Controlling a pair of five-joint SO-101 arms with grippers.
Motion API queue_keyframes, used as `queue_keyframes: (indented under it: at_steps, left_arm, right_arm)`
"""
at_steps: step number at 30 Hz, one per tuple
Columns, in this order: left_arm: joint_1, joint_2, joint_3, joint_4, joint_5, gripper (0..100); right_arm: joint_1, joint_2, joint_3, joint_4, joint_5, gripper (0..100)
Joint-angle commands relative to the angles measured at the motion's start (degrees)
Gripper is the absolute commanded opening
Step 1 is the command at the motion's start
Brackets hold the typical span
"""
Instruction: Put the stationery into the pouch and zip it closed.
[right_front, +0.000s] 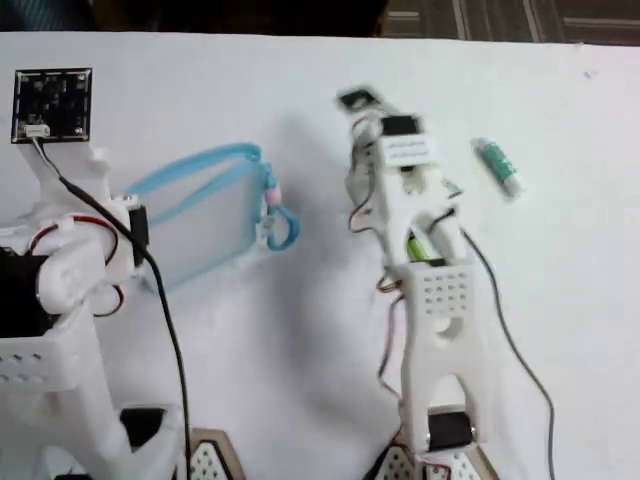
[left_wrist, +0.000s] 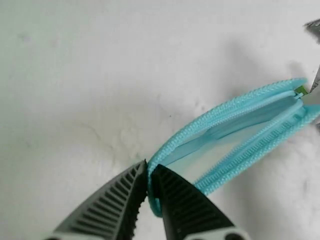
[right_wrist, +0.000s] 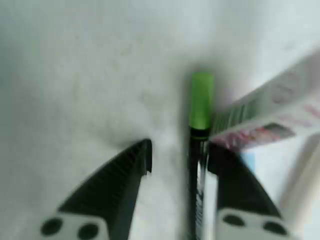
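A clear pouch (right_front: 200, 215) with a light blue zipper lies left of centre, its mouth open (left_wrist: 240, 135). My left gripper (left_wrist: 148, 182) is shut on the zipper edge at the pouch's near corner (right_front: 140, 228). A black pen with a green cap (right_wrist: 201, 100) lies on the table between the fingers of my open right gripper (right_wrist: 182, 152), close against one finger. A white printed box (right_wrist: 265, 120) rests beside the pen. In the high view the right gripper (right_front: 362, 105) points down at the table's middle. A green and white glue stick (right_front: 497, 165) lies to its right.
The pouch's pull cord with a pink bead and blue loop (right_front: 280, 225) trails towards the centre. Something green (right_front: 420, 248) shows under the right arm. A black square board (right_front: 52, 104) sits at the far left. Cables run along both arms.
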Motion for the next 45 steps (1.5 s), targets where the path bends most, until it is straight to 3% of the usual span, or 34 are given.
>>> queue_keyframes:
  at_steps: [1,6,11,19,29,34,39,45]
  left_arm:
    - [-0.4,-0.6,-0.1,-0.7,-0.5,2]
    - [-0.4,-0.6,-0.1,-0.7,-0.5,2]
    - [-0.4,-0.6,-0.2,-0.6,-0.5,2]
    - [-0.4,-0.6,-0.4,-0.5,-0.5,2]
    - [-0.5,-0.7,-0.4,-0.5,-0.5,2]
    - [-0.5,-0.7,-0.4,-0.5,-0.5,2]
    - [-0.5,-0.7,-0.5,-0.5,-0.5,2]
    - [-0.5,-0.7,-0.5,-0.5,-0.5,2]
  right_arm:
    - [-0.1,1.7,-1.4,1.8,4.3,21.2]
    - [0.6,3.2,-2.8,1.8,8.2,16.4]
    - [0.7,2.9,-7.6,2.4,8.3,0.9]
    - [0.7,2.0,-23.8,15.1,8.4,1.7]
    - [1.5,-5.7,-30.3,15.5,7.6,1.7]
    - [1.5,-16.9,-30.5,15.4,-2.1,1.7]
    - [1.9,-34.1,-29.3,15.6,-16.5,1.7]
    - [0.6,-60.4,-11.8,15.5,-13.5,1.7]
